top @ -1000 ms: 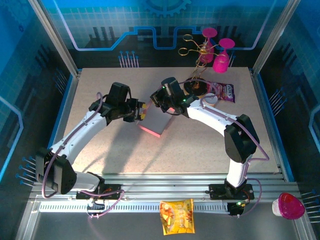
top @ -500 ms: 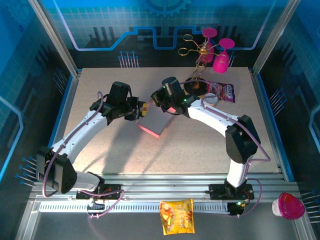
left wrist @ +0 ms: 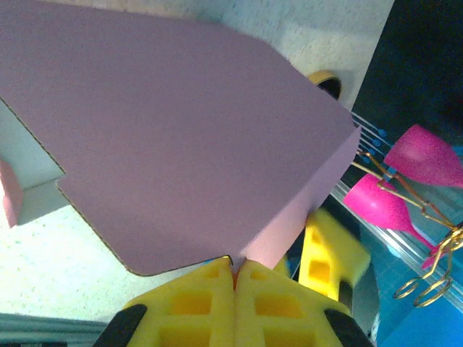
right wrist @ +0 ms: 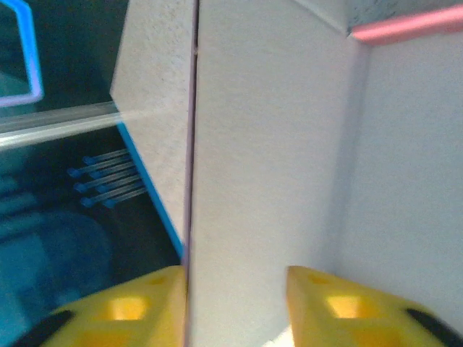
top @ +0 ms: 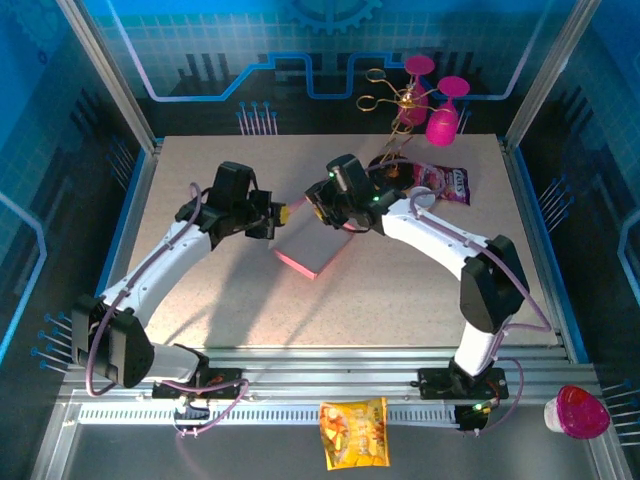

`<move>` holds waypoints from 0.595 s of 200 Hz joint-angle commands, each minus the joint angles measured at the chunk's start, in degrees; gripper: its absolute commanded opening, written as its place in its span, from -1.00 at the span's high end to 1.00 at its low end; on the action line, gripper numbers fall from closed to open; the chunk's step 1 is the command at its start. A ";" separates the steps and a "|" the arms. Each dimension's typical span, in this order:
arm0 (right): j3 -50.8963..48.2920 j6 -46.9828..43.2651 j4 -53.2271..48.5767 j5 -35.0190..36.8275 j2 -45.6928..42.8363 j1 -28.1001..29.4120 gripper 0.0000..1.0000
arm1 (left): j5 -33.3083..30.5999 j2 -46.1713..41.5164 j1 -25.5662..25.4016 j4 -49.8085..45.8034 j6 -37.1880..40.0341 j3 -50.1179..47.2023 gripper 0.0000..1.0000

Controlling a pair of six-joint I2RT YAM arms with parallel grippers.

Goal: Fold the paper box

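The paper box (top: 313, 245), partly erected, lies in the middle of the counter (top: 400, 290) between the two arms. The right gripper (right wrist: 235, 282) is spread astride one upright wall, one finger outside and one inside, without clamping that panel; whether it is steadying it, about to grip it or letting it go cannot be told. The left gripper (left wrist: 233, 282), fingers pressed together, meets the opposite flap's edge, having just closed to grip it.
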 commanded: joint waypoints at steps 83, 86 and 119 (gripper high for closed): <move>13.46 -31.33 -20.64 -4.24 -2.43 -13.14 0.04 | 20.23 1.38 12.77 -0.41 20.90 3.68 1.00; 14.14 -31.39 -20.85 -4.47 -1.81 -13.19 0.04 | 20.50 1.54 12.77 -0.47 21.35 4.02 1.00; 20.61 -32.46 -21.15 -6.62 3.95 -13.69 0.09 | 23.05 2.53 12.97 -1.97 26.42 6.57 1.00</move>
